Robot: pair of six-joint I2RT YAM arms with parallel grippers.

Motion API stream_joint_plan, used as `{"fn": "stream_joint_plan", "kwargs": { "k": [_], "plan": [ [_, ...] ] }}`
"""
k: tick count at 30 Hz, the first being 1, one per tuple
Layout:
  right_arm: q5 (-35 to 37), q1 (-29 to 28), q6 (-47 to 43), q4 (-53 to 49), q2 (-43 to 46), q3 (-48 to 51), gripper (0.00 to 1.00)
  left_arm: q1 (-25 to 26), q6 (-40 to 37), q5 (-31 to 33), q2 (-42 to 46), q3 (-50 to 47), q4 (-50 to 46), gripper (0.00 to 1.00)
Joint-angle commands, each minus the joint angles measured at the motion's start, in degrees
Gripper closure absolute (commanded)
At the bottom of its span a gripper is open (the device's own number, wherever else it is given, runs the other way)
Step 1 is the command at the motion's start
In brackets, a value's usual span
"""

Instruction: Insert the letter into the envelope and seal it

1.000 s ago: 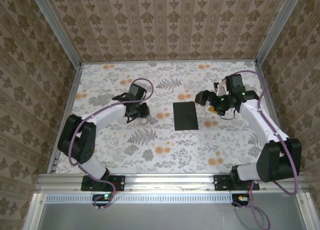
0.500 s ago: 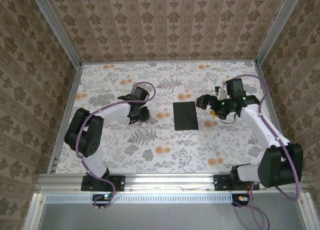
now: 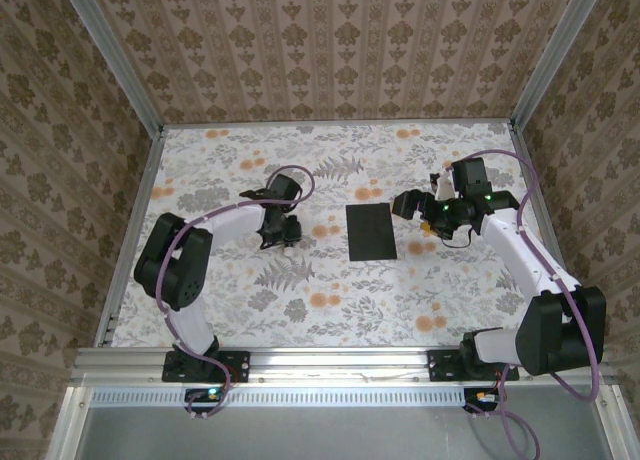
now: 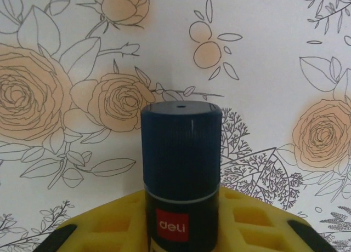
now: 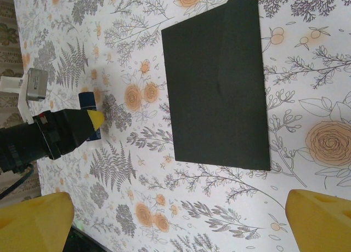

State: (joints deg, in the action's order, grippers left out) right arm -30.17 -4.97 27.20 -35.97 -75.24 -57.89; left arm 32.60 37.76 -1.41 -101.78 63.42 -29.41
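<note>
At mid-table the envelope [image 3: 371, 232] lay flat, its flap folded down. Our left gripper [image 3: 281, 234] pinched the capped glue stick [image 4: 181, 164]. Our right gripper [image 3: 406, 202] hung spread just beside the envelope. We judged the cap had to come off first, with the stick gripped low and steady.

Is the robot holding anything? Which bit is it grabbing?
The left gripper grips the glue stick by its body, just below the dark blue cap. The right gripper is open and holds nothing.
</note>
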Motion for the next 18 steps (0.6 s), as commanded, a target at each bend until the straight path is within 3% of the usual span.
{"fn": "stream_joint_plan", "kwargs": {
  "k": [1,2,4,5,18],
  "plan": [
    [1.2,0.3,-0.2,0.1,1.2,0.5,0.00,0.2,0.3,1.2,-0.6,2.0,-2.0,0.72],
    [1.2,0.3,-0.2,0.1,1.2,0.5,0.00,0.2,0.4,1.2,-0.5,2.1,-2.1,0.71],
    [1.3,0.4,-0.3,0.0,1.2,0.4,0.00,0.3,0.3,1.3,-0.5,2.2,-2.4,0.57],
    [1.2,0.4,-0.3,0.0,1.1,0.3,0.00,0.3,0.2,1.4,-0.4,2.2,-2.5,0.56],
    [1.3,0.4,-0.4,-0.3,0.9,-0.4,0.00,0.2,-0.3,1.9,0.5,2.7,-3.2,0.54]
  ]
}}
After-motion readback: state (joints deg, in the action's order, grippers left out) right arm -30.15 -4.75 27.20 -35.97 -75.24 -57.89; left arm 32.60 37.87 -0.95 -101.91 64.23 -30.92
